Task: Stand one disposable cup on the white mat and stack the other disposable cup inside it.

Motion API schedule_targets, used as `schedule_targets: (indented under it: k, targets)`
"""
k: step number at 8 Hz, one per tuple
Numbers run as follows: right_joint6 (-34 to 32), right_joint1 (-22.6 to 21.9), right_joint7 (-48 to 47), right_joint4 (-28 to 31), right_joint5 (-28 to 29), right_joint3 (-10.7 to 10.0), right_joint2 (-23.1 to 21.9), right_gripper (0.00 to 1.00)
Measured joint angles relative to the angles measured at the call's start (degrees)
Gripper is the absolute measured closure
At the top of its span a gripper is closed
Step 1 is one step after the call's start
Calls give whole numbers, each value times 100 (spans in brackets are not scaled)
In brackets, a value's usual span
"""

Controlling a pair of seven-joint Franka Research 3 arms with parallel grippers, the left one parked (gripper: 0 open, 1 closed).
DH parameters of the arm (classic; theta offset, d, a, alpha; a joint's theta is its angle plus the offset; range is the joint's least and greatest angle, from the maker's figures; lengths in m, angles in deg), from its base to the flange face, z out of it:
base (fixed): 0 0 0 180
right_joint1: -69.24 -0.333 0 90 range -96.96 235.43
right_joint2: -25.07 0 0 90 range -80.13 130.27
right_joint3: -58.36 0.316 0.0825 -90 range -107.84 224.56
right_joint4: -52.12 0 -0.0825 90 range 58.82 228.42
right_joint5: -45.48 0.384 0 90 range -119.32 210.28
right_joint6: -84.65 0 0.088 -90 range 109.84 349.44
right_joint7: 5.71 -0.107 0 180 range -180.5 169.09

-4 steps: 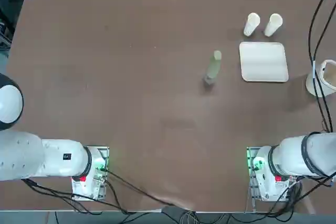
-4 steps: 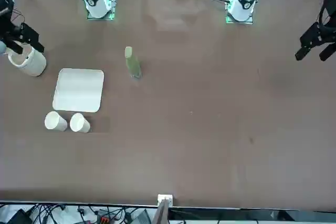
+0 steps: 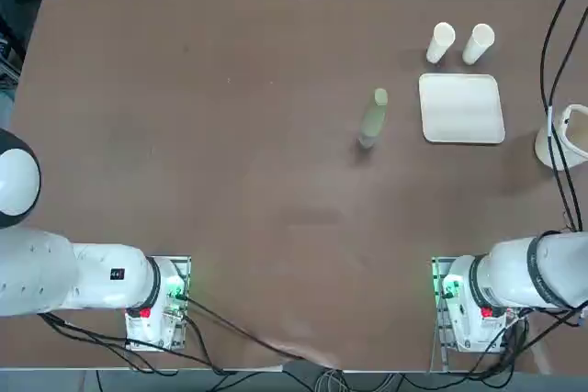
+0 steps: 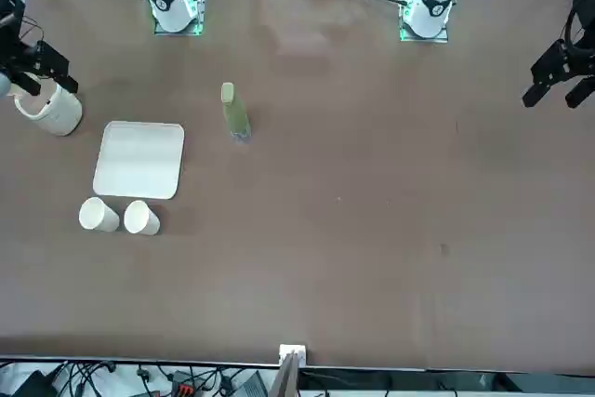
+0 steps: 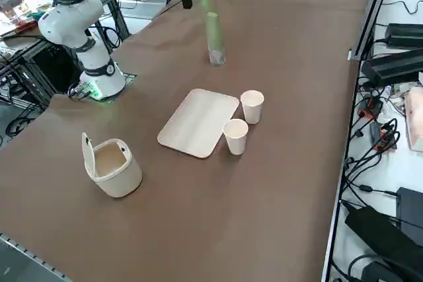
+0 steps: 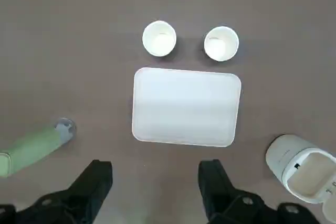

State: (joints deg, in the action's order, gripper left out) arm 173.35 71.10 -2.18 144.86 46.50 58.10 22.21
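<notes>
Nothing is shifting between the picture from a moment ago and this one: the two cups, the mat, the bottle and the lidded tub are all sitting exactly where they were, and the right arm is reaching out over the worktop. That means the task is not yet getting under way; both cups are waiting to be picked up.

The right claw (image 6: 152,182) is hanging high above the near edge of the white mat (image 3: 461,108), its two dark fingers spread wide apart and pinching nothing. The mat is lying flat and bare on the right part of the worktop (image 3: 230,153). Just beyond its far edge the two disposable cups are standing upright, mouths up, side by side but apart: the one cup (image 3: 441,41) is sitting nearer the table's middle, the other cup (image 3: 479,42) nearer the table's right edge. Neither is touching the mat.

A pale green bottle (image 3: 374,119) is standing upright near the mat's inner side, well clear of the cups. A whitish round tub with its flip lid open (image 5: 111,165) is sitting near the worktop's right edge, between the mat and the right arm's base.

The worktop is a plain brown, matt sheet. Around it, cables, black power boxes and metal framing are crowding the floor and benches.
</notes>
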Motion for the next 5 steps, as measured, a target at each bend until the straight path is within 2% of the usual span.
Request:
schedule_targets:
  k: [2, 5]
  targets:
    - [166, -60, -63, -68, 6, 4, 262, 0]
    - [1145, -197, -73, -62, 6, 11, 1257, 0]
